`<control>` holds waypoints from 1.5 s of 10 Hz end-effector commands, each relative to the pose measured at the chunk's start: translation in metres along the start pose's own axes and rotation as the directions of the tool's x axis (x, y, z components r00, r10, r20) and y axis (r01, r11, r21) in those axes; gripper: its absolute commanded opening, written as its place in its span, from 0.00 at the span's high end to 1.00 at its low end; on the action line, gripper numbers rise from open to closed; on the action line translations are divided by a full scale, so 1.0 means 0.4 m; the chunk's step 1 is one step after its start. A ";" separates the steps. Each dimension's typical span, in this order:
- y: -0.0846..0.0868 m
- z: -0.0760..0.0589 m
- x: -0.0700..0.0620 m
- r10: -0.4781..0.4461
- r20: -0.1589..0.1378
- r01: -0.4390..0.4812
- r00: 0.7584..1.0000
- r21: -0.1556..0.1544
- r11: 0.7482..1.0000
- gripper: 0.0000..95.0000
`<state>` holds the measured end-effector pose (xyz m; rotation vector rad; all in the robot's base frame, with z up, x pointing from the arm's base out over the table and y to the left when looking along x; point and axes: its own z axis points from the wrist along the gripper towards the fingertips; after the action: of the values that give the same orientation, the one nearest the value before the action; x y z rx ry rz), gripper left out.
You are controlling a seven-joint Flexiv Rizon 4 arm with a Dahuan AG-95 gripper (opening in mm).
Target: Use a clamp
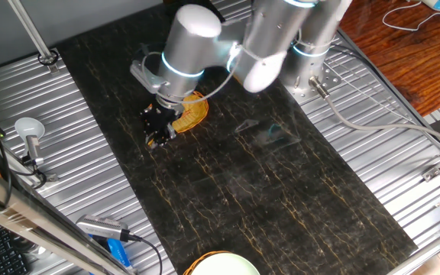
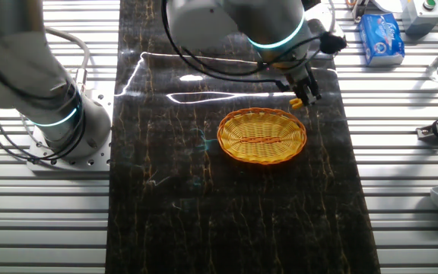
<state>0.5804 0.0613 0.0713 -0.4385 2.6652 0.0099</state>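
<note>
The clamp is a tiny yellow-orange clip held at the tips of my gripper. It also shows in one fixed view under the black fingers of the gripper. The gripper is shut on the clamp and holds it low over the dark mat, just beside the far rim of the oval woven basket. In one fixed view the arm hides part of the basket. The basket looks empty.
The dark marbled mat runs down the middle of the ribbed metal table. A blue packet lies at the back right. A white bowl sits at the mat's near end. A white ladle is on the left.
</note>
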 end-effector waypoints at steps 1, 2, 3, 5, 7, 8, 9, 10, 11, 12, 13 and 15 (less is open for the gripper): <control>-0.043 -0.018 0.035 0.003 -0.091 0.002 0.996 0.055 0.999 1.00; -0.044 -0.018 0.035 -0.010 -0.112 0.014 0.994 0.031 0.999 1.00; -0.044 -0.019 0.036 -0.040 -0.138 0.041 0.990 0.002 0.999 1.00; -0.045 -0.020 0.036 -0.060 -0.151 0.058 0.987 -0.015 0.998 1.00; -0.047 -0.022 0.037 -0.090 -0.161 0.086 0.983 -0.027 0.996 1.00; -0.047 -0.023 0.037 -0.099 -0.168 0.095 0.981 -0.035 0.995 1.00; -0.048 -0.024 0.038 -0.120 -0.178 0.113 0.977 -0.048 0.992 1.00; -0.049 -0.025 0.039 -0.135 -0.180 0.127 0.974 -0.056 0.990 1.00; -0.050 -0.026 0.039 -0.121 -0.172 0.111 0.978 -0.062 0.992 1.00; -0.050 -0.026 0.039 -0.119 -0.170 0.110 0.978 -0.063 0.992 1.00; -0.050 -0.025 0.039 -0.141 -0.168 0.130 0.976 -0.071 0.989 1.00; -0.050 -0.025 0.039 -0.177 -0.169 0.167 0.969 -0.074 0.983 1.00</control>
<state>0.5715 0.0374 0.0724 -0.7056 2.7869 0.0074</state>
